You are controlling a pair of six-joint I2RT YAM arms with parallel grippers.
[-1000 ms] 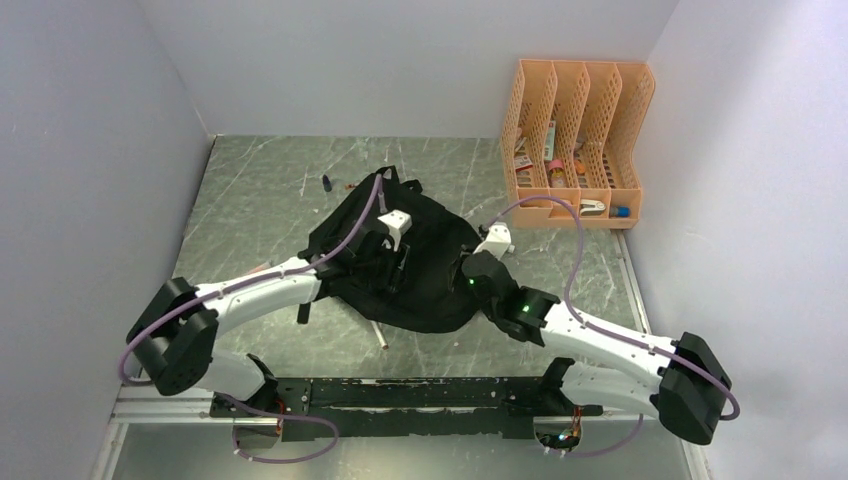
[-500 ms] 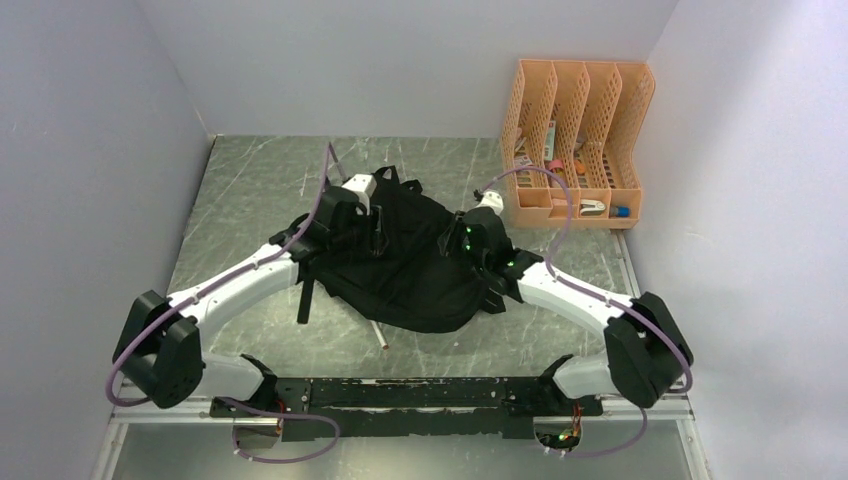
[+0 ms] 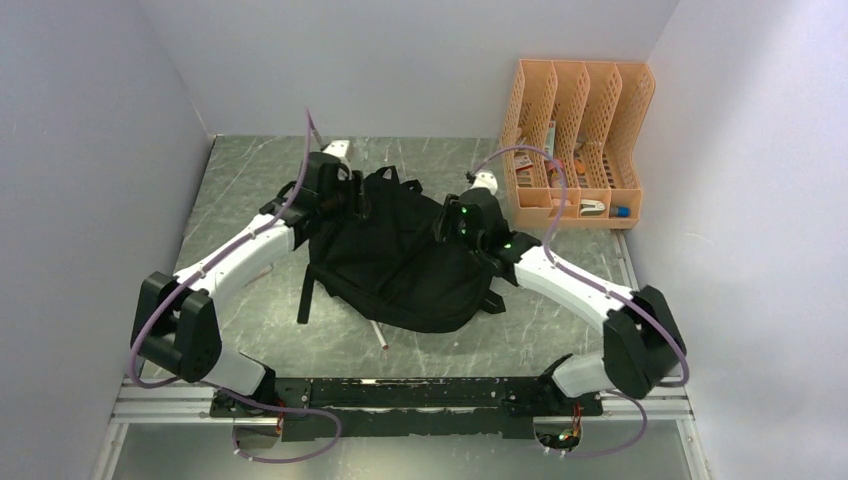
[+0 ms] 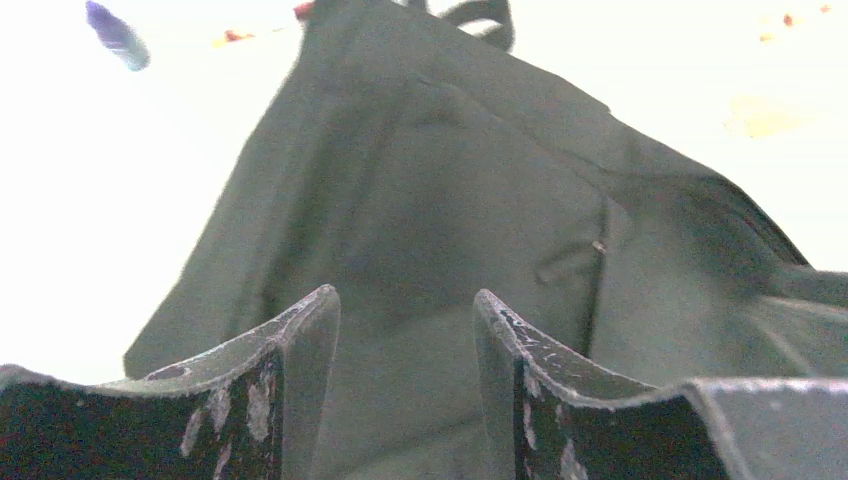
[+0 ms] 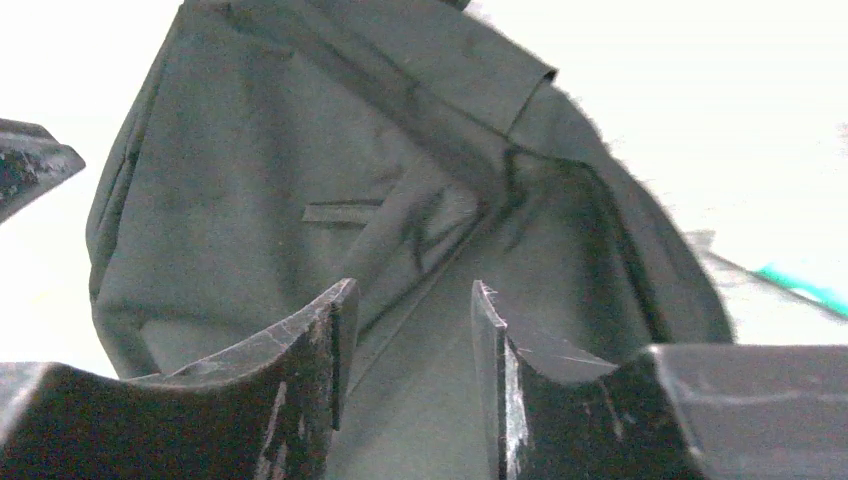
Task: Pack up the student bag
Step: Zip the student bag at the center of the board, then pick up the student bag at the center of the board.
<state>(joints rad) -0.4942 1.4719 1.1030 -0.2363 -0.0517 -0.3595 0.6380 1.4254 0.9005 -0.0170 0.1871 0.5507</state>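
The student bag (image 3: 400, 265) lies slumped in the middle of the tabletop (image 3: 330, 345), a little nearer the far edge than the near one. It is black and soft. Its rounded bulk points toward the near right, its carry loop toward the far edge, and one strap (image 3: 304, 298) trails off its left side onto the bare surface.

The left gripper (image 3: 352, 198) is at the bag's far left corner. In the left wrist view the bag (image 4: 450, 200) fills the middle of the frame and the gripper (image 4: 405, 300) has its two fingers parted. Fabric shows all the way down the gap, and I cannot tell whether it is pinched or only lies behind the fingers.

The right gripper (image 3: 450, 228) sits over the bag's far right part. In its own view the gripper (image 5: 408, 288) has its fingers standing apart, nothing pressed between the tips, and a creased fold of the bag (image 5: 300, 200) beyond them.

A thin pale stick (image 3: 380, 336) lies on the tabletop just beside the bag's near edge. An orange slotted file organiser (image 3: 578, 100) stands in the far right corner, well apart from the bag, with small items in its compartments too small to name. A blurred purple object (image 4: 116, 35) shows on the surface beyond the bag in the left wrist view.
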